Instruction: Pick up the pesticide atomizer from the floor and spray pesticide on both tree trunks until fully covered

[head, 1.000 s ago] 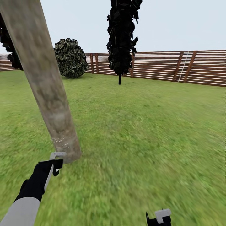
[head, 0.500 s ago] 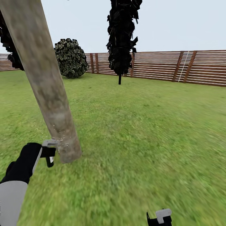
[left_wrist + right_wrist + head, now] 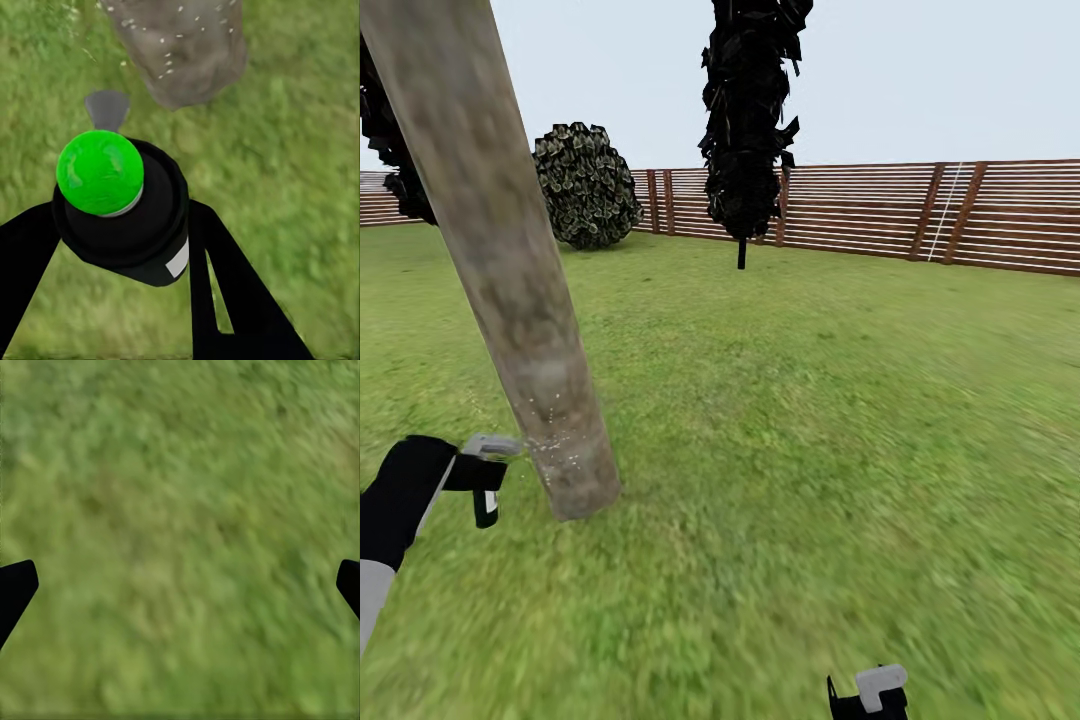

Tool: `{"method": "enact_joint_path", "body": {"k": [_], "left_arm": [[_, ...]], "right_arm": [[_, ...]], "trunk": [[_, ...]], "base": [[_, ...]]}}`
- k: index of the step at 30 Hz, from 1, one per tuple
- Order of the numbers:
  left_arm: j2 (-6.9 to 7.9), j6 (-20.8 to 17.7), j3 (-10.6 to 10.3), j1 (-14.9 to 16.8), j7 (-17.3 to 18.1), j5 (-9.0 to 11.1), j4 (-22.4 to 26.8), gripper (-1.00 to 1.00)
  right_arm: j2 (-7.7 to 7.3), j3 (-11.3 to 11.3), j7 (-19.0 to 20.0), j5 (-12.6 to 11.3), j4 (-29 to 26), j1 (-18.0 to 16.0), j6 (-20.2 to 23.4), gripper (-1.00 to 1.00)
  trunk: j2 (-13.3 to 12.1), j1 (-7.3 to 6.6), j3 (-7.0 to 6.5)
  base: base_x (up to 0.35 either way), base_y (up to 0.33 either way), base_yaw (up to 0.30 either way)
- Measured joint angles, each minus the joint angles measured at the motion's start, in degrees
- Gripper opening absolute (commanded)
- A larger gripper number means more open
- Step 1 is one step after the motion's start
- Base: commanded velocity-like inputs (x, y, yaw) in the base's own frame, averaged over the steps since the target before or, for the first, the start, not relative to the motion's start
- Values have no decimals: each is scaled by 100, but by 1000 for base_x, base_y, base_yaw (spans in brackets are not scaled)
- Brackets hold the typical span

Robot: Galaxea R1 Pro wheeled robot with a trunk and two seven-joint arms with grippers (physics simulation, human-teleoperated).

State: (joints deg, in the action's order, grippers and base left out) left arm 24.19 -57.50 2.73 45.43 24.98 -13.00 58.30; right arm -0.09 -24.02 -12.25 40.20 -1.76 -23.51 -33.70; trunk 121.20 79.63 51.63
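Note:
A thick, mottled beige-grey tree trunk (image 3: pixel 510 270) leans up from the lawn at the left. White pesticide speckles (image 3: pixel 555 440) dot its lowest part, and they also show on the trunk (image 3: pixel 187 52) in the left wrist view. My left gripper (image 3: pixel 485 478) hangs just left of the trunk's base, shut on the pesticide atomizer (image 3: pixel 486 505). In the left wrist view the atomizer (image 3: pixel 124 217) is a black bottle with a green top and a white label, clamped between the fingers and facing the trunk. My right gripper (image 3: pixel 868 695) is low at the front, open over bare grass (image 3: pixel 180 510).
A near-black tree with a thin dark trunk (image 3: pixel 745 120) stands mid-lawn at the back. A round bush (image 3: pixel 585 185) sits at the back left. A brown slatted fence (image 3: pixel 920 210) closes the far side. Open grass (image 3: pixel 840 430) spreads to the right of the trunk.
My left arm has swung leftward with the atomizer, from in front of the trunk's base to its left side. The right gripper and the camera have stayed still.

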Motion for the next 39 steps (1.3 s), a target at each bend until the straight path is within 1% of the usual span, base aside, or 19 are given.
{"method": "enact_joint_path", "body": {"k": [3, 8, 13, 16, 20, 22, 23, 25, 39], "left_arm": [[14, -7, 1, -2, 16, -3, 17, -100], [8, -15, 5, -4, -5, -7, 34, -100], [-8, -4, -4, -5, -18, -2, 4, -100], [-140, 3, -16, -4, -37, 14, -23, -100], [-223, 18, -13, -3, -47, -12, -20, -100], [-231, 21, -9, -3, -116, -26, -24, -100], [-235, 24, -8, -3, -221, -33, -30, -100], [-245, 15, -12, -3, -323, -14, -39, -100], [-247, 3, -1, -3, -367, -9, -59, -100]], "right_arm": [[1, -3, -7, -3, -1, 0, 0, 100], [1, -6, -12, -3, -3, 0, -1, 100], [2, -5, -20, -3, 0, -1, -1, 100], [1, -7, -24, -10, -9, 0, -1, 100], [-4, -8, -29, -5, -9, 0, -1, 100], [-6, -8, -29, -3, -10, 0, -1, 100], [-7, -8, -30, -3, -10, 0, -1, 100], [-7, -7, -29, -3, -10, 0, -1, 100], [-7, -7, -35, -5, -10, 0, -1, 100]], "trunk": [[0, -1, 0], [0, -1, 0], [0, 0, 0], [0, 0, 0], [0, 0, 0], [0, 0, 0], [0, 0, 0], [0, 0, 0], [0, 0, 0]], "base": [[88, -65, 0], [159, -220, 30], [12, -276, 244], [0, -280, 58], [0, -280, 6], [0, -279, 0], [0, -279, 0], [0, -279, 0], [0, -280, 0]]}}
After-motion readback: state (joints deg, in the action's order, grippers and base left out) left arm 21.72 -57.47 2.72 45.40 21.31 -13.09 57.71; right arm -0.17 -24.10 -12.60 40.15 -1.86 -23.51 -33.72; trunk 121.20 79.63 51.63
